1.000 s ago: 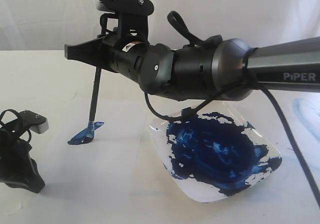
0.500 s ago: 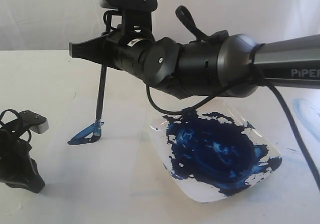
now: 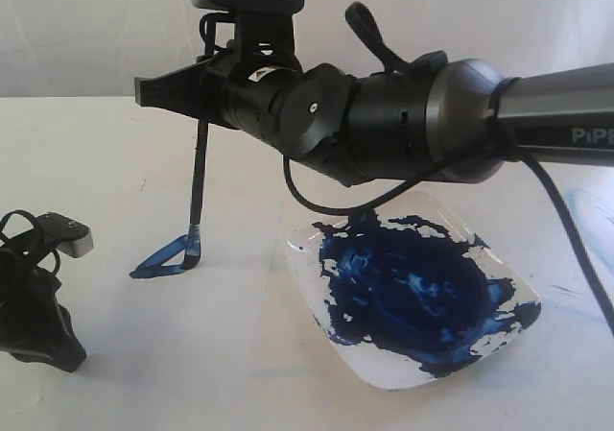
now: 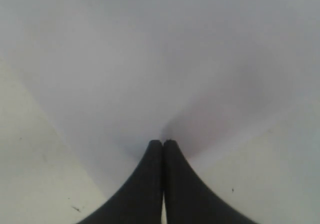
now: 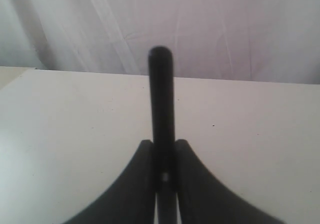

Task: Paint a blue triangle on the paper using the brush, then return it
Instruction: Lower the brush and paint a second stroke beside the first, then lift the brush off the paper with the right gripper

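My right gripper [image 3: 146, 93] reaches across to the left and is shut on the black handle of the brush [image 3: 200, 177]. The brush hangs nearly upright. Its blue-stained tip touches the right end of the blue triangle [image 3: 165, 258], a small streaky outline on the paper [image 3: 192, 325]. The paper's edges barely show against the table. In the right wrist view the brush handle [image 5: 161, 94] stands up between the jaws of the right gripper [image 5: 163, 145]. My left gripper [image 4: 163, 144] is shut and empty, and its arm [image 3: 34, 316] rests low at the left.
A clear square plate [image 3: 384, 378] holding a large dark-blue paint pool [image 3: 413, 292] sits right of the triangle, under my right arm. A black cable [image 3: 566, 249] hangs from that arm to the right of the plate. A pale blue smear [image 3: 585, 210] marks the far right.
My right arm has shifted slightly right and up. The brush tip has slid right along the triangle's strokes and the handle now stands more upright. The left arm has not moved.
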{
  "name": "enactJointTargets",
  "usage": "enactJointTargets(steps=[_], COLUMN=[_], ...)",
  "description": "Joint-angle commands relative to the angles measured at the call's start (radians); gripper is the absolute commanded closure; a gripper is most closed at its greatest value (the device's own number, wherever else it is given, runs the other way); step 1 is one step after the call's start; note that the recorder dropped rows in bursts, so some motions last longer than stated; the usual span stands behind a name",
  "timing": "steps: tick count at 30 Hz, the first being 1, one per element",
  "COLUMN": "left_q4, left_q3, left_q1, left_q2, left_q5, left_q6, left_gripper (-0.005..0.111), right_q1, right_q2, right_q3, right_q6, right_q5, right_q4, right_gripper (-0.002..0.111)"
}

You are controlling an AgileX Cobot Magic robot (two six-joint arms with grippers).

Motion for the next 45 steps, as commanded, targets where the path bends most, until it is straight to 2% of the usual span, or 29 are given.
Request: enactJointTargets(steps=[1,7,18,39,45], left_q4=[-0.015,-0.015,-0.015,-0.023,-0.023], left_q3=[0.007,0.007,0.007,0.007,0.007], left_q1=[0.004,0.004,0.004,0.004,0.004], left_q2=[-0.006,-0.006,-0.006,-0.006,-0.006], left_q5=[0.029,0.029,0.029,0.029,0.029], left_q6=[-0.003,-0.003,-0.003,-0.003,-0.003], left_gripper=[0.107,0.107,0.107,0.107,0.107], right_q1=[-0.005,-0.005,-0.005,-0.005,-0.005], right_q2=[-0.011,-0.011,-0.019,-0.095,-0.110], right_q3=[0.001,0.001,0.001,0.001,0.001], right_q6=[-0.014,-0.048,-0.283,-0.307,-0.276], right_q5=[0.000,0.000,-0.017,-0.046,-0.004], right_q4=[0.003,0.017,0.248,0.273,0.273], right_gripper=[0.108,0.108,0.108,0.108,0.108])
